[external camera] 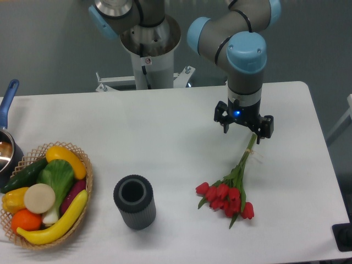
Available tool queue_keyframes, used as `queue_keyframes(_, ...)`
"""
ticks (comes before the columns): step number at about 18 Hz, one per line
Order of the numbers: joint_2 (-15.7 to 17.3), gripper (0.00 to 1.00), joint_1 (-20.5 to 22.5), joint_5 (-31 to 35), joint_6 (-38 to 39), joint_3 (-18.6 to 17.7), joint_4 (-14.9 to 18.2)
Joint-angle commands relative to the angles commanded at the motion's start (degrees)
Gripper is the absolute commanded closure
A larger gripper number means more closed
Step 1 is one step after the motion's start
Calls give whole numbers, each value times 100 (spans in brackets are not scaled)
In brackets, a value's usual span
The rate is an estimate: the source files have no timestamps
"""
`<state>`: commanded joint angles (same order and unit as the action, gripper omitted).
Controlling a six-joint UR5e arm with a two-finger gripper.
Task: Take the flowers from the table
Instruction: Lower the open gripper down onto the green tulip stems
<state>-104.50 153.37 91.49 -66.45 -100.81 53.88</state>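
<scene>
Your claw (244, 128) hangs over the white counter (165, 137) at about two o'clock from its middle, pointing straight down from the arm's blue-capped wrist. From this high view the fingers show on either side of the black claw body, spread wide apart, but you cannot tell whether they touch anything. A small blue light glows on the claw's housing.

The flowers (231, 190) lie flat on the counter at about four o'clock from its middle. The red tulip buds cluster at the lower end, toward the near edge, and the green stems run up and slightly right from them, toward one o'clock. The tip of the stems seems to reach right up to the claw on its right side; whether or not the stems sit between the fingers is not clear from here. The buds themselves lie on the counter surface, well clear of the claw.

At nine o'clock from the buds, with open counter between, a dark ribbed cylinder (135, 202) stands upright with its open mouth facing up. Further toward nine o'clock, near the counter's left edge, a woven basket (88, 181) holds toy produce: a banana, a corn cob, a cucumber, an orange, a leafy green, an eggplant and a pale round piece. Just beyond the basket at the far left edge you see part of a pot (6, 148) with a blue handle.
</scene>
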Motion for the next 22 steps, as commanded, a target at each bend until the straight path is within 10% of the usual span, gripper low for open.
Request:
queue_keyframes(6,-88,0,26,-18,52,36,-78)
queue_keyframes(10,-185,0,44,-35,97,-333,-922)
queue_keyframes(22,-888,0,141,0,-369,-378,-958)
